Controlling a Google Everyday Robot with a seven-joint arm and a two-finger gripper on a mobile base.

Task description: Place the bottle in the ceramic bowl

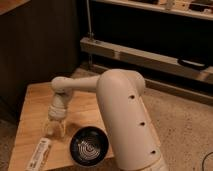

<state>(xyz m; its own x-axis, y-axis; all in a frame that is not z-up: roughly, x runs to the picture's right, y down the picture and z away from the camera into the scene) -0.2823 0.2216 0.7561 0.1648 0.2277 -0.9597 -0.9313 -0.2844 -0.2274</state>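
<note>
The bottle (39, 153), slim and white with a printed label, lies on its side near the front left of the wooden table (30, 107). The ceramic bowl (89, 146), glossy black with pale rings inside, sits just to the bottle's right with nothing in it. My gripper (53, 128) points down a little above the bottle's upper end, to the left of the bowl. Its fingers (46, 128) are spread open and hold nothing.
My pale arm (125, 120) fills the right front of the view and hides the table's right side. A dark cabinet wall (35, 45) stands behind the table. A metal shelf rail (145, 60) runs across the back, above a speckled floor (190, 120).
</note>
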